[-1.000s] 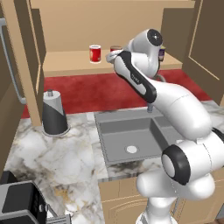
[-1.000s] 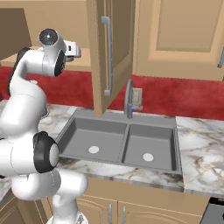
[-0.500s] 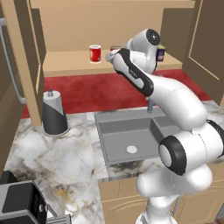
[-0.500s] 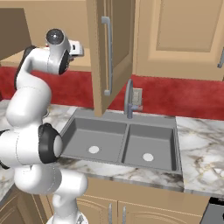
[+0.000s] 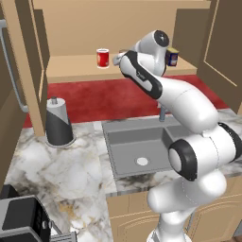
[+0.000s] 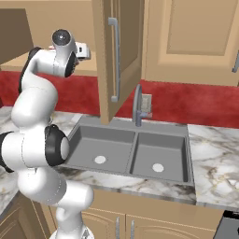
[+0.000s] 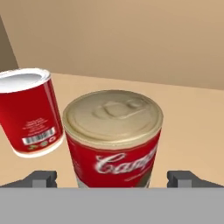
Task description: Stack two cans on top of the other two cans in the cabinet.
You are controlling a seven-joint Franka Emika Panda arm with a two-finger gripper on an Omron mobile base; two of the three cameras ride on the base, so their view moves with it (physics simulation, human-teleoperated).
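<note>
- On the cabinet (image 5: 71, 71) shelf we are seeing a red tin with a white band (image 5: 102, 58) standing upright toward the shelf's middle, and a dark blue tin with a yellow label (image 5: 172, 56) upright nearer the shelf's right end, partly behind the arm's wrist.
- We are reaching the gripper (image 7: 111, 178) in over the shelf, with a red-and-grey tin (image 7: 113, 138) sitting upright right in front of it, between the two finger tips (image 7: 41, 178).
- We are holding the jaws wide apart; the tips are standing clear of this tin on either side, so nothing is clamped.
- We are seeing a second red tin (image 7: 29, 111) in the hand view, just beside the first on its left, apart from it and appearing tilted there; that tilt may be the camera's roll.
- Compared with a second ago, we are finding the arm pushed further into the cabinet: in the left base view the wrist is sitting slightly more to the left, and it is still covering part of the blue tin.
- We are seeing the red tin, the grey sink (image 5: 142, 146), the paper-towel stand (image 5: 57, 123) near the counter's left edge and the open cabinet door (image 6: 112, 56) all where they were; the jaws are as wide as before.
</note>
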